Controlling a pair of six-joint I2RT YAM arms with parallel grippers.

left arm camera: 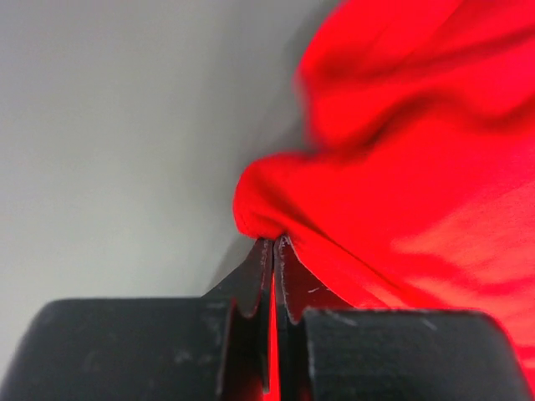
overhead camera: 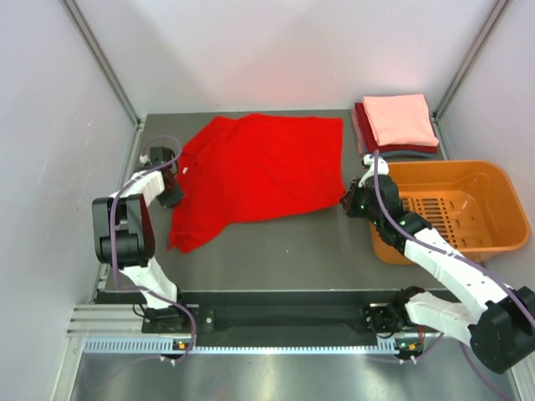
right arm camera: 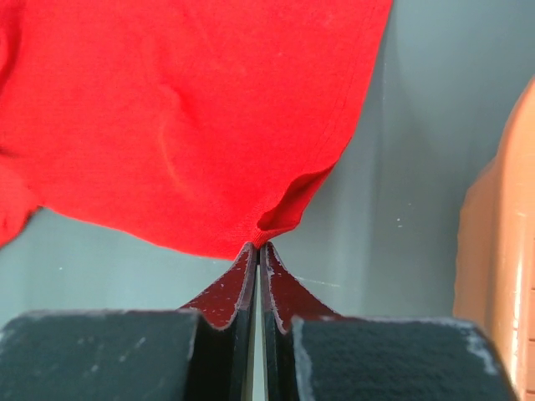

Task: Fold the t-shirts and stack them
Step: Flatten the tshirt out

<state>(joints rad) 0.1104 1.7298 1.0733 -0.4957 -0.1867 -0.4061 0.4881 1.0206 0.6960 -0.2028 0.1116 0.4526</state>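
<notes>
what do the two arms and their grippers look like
Both the left arm and right arm have white shell links between black joint housings, with a thin purplish cable looping alongside each. The left gripper and right gripper are black: blocky bodies with flat fingers tapering to thin wedge tips.

left arm [overhead camera: 138, 190], right arm [overhead camera: 428, 242] outstretched; jaws pinched shut
</notes>
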